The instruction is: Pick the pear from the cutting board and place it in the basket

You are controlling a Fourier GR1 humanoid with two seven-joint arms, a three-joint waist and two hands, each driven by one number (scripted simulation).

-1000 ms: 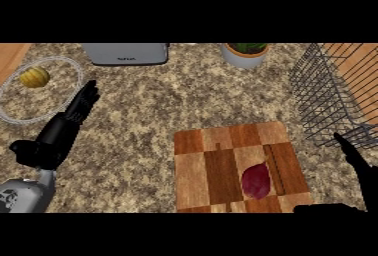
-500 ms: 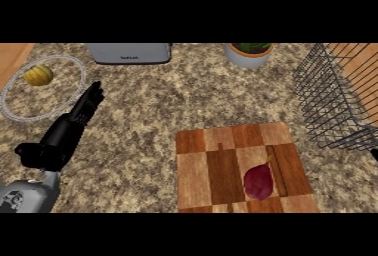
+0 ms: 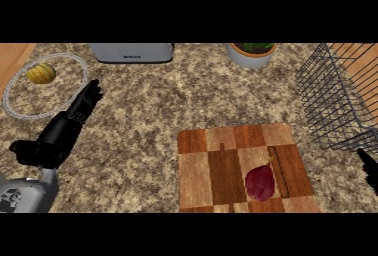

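the pear (image 3: 260,183), dark red, lies on the board (image 3: 221,165), in its lower right part, just left of a dark vertical strip in the wood. nothing touches it. the board is a patchwork of light and dark wood and rests on the speckled counter (image 3: 184,100), right of centre, its lower edge meeting the bottom of the view.

the basket (image 3: 336,100) is black wire and stands at the right edge of the counter, tilted in the view, its lower corner near the board's upper right corner but apart from it. nothing shows inside it.

the left hand (image 3: 85,102) is at the left, forearm rising from the lower left corner. its fingers are straight and together, pointing up toward the plate; it holds nothing. the fingertips come close to the plate's rim; contact cannot be told.

the right hand (image 3: 367,165) shows only as a dark sliver at the right edge, below the basket and well right of the pear. whether it is open or closed cannot be told.

the plate (image 3: 15,107), clear with a pale rim, sits at upper left and bears a yellow fruit (image 3: 41,73). a grey toaster (image 3: 131,51) stands at the top edge, a pot (image 3: 251,54) with greenery to its right.
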